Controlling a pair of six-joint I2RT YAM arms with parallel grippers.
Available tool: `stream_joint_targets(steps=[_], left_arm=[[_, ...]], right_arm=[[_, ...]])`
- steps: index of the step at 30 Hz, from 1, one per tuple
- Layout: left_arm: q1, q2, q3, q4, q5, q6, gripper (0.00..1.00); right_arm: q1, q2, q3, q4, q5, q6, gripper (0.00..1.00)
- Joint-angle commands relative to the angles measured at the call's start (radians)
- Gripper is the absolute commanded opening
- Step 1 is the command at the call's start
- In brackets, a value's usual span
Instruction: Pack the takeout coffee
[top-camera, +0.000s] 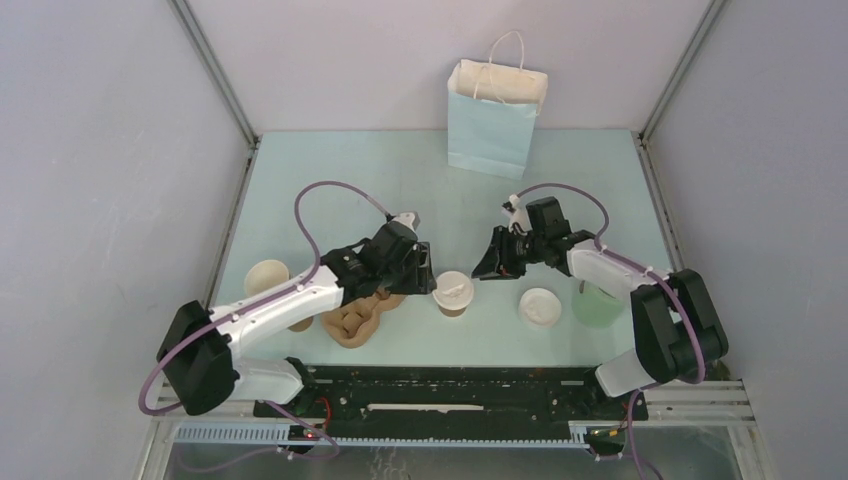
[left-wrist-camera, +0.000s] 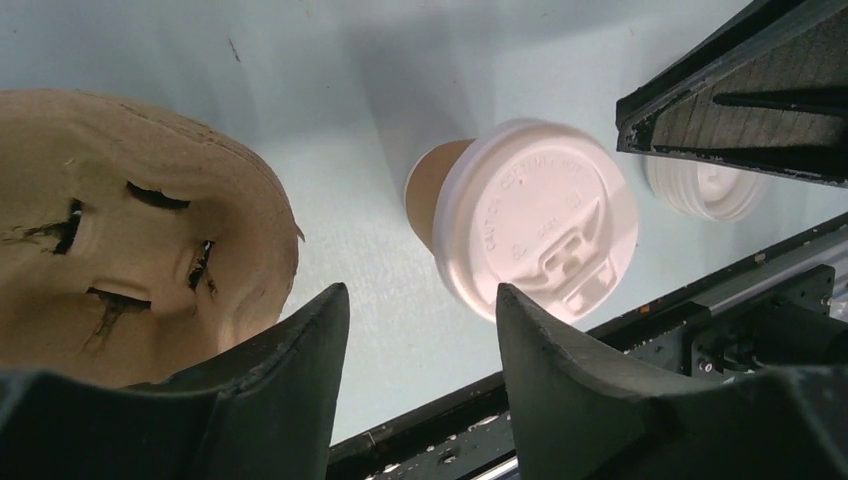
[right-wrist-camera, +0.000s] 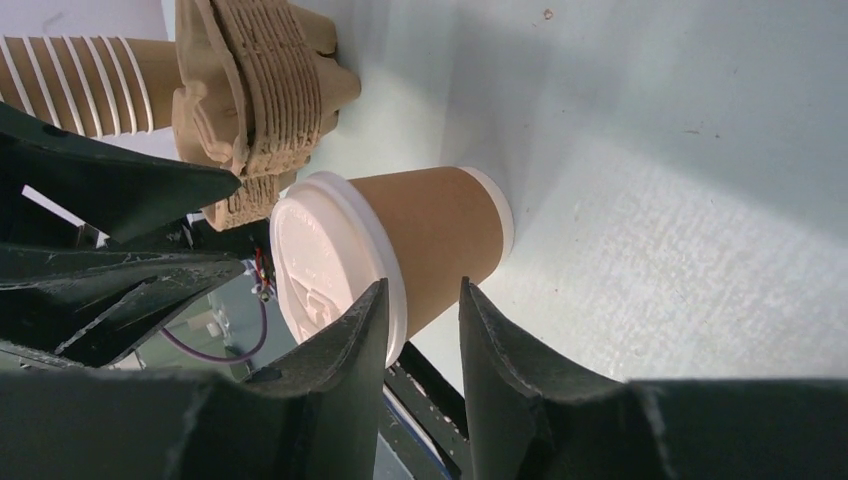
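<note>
Arms converge: left hand open beside coffee cup; right hand slightly parted, empty, tilted toward cup.

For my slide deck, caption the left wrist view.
Open left gripper looks down on a cardboard carrier and a lidded coffee cup.

Takeout coffee: small brown kraft cup with white lid fitted, upright on the counter, between left end effector and right end effector.

White arm links; black joints; looping purple cables
</note>
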Motion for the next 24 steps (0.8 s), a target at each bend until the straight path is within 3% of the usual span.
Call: stream_joint_targets(steps=[1, 6, 12, 15, 20, 24], left_arm=[[-0.007, -0.066, 0.053, -0.032, -0.010, 0.034, 0.63], [0.008, -0.096, 0.070, 0.007, 0.063, 0.049, 0.78], [0.067, -0.016, 0.083, 0.138, 0.218, 0.042, 0.89], [0.082, 0.018, 0.072, 0.219, 0.267, 0.024, 0.90], [0.106, 0.079, 0.060, 0.270, 0.297, 0.000, 0.86], [0.113, 0.096, 0.028, 0.343, 0.344, -0.033, 0.89]], right_arm=[[-0.011, -0.027, 0.059, -0.069, -0.005, -0.035, 0.41], [-0.015, -0.072, 0.071, -0.148, -0.014, -0.058, 0.47], [-0.013, -0.181, 0.020, -0.198, -0.092, -0.044, 0.63], [0.008, -0.248, -0.045, -0.151, -0.105, 0.008, 0.71], [0.052, -0.279, -0.162, 0.014, -0.136, 0.150, 0.61], [0.077, -0.280, -0.241, 0.198, -0.154, 0.272, 0.62]])
